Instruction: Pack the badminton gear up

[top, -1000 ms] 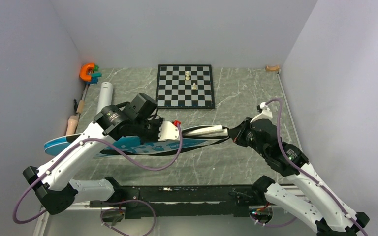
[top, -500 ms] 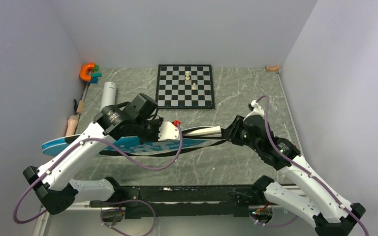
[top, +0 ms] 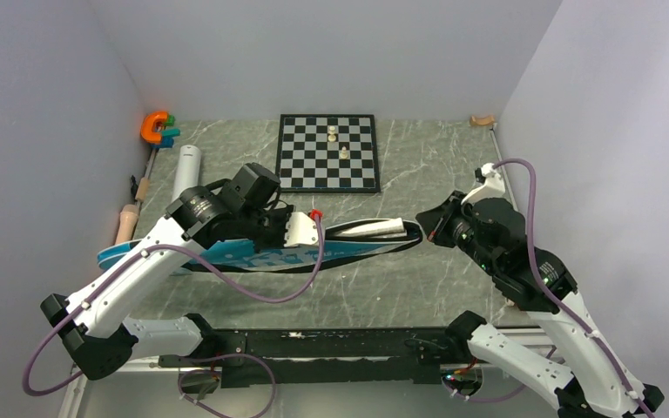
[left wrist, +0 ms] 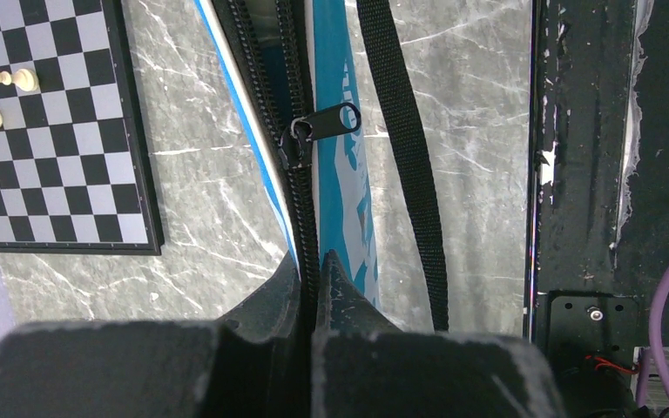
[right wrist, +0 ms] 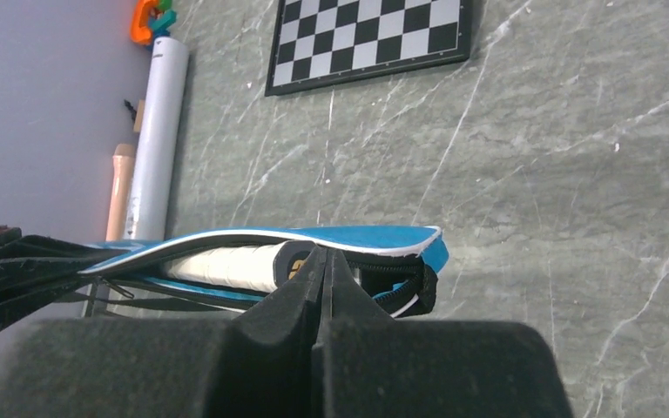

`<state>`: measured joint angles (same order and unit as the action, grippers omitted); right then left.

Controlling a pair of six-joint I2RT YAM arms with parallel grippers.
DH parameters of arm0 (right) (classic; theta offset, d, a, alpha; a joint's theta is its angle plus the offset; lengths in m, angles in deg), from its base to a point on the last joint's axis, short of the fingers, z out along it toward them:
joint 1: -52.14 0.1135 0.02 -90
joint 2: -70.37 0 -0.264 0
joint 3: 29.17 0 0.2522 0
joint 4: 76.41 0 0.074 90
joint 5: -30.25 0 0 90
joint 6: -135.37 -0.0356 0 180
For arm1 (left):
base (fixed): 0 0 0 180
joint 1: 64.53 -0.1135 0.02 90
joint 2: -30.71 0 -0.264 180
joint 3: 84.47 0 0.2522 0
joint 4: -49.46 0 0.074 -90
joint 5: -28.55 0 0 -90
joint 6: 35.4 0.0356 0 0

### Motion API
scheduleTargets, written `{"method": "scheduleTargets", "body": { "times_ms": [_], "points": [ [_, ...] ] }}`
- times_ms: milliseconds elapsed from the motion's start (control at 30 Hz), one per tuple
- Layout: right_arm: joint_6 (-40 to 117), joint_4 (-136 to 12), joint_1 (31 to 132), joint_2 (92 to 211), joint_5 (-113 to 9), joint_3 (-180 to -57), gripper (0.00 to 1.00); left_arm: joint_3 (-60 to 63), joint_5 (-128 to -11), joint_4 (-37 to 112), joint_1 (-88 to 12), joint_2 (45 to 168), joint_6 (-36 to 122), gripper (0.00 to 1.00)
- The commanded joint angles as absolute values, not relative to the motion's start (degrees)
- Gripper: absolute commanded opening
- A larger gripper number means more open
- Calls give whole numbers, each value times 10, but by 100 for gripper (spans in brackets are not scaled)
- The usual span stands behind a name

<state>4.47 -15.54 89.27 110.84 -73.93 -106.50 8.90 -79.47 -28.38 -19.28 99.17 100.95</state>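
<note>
Blue bag (top: 348, 250), mid-tabletop: likely soft, light, limp; grip along zipper (left wrist: 266, 70). Left gripper (left wrist: 315, 259) pinches that edge; right gripper (right wrist: 325, 254) clenched at its mouth.

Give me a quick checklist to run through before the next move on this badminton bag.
1. Left pincer shut on the blue bag at its zip seam: ok.
2. Right pincer shut at the bag's open end; whether it grips the edge: cannot tell.
3. White racket handle inside the opening: ok.
4. Zip closed: not ok. The zipper pull sits partway along and the end gapes.
5. Black strap clear of the zip teeth: ok, it runs alongside.
6. White tube packed: not ok, it lies out on the table.
</note>
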Motion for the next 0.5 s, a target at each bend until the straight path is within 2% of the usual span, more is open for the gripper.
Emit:
{"method": "scheduleTargets", "body": {
  "times_ms": [0, 200, 467],
  "points": [
    [43, -173, 891, 1118, -704, -1077, 0, 112, -804, -255, -190, 975, 1015, 0],
    [-6, -251, 890, 1118, -605, -1011, 0, 110, -804, -252, -191, 974, 1013, 0],
    [-34, -287, 891, 1116, -561, -967, 0, 106, -805, -249, -191, 974, 1012, 0]
  ]
}}
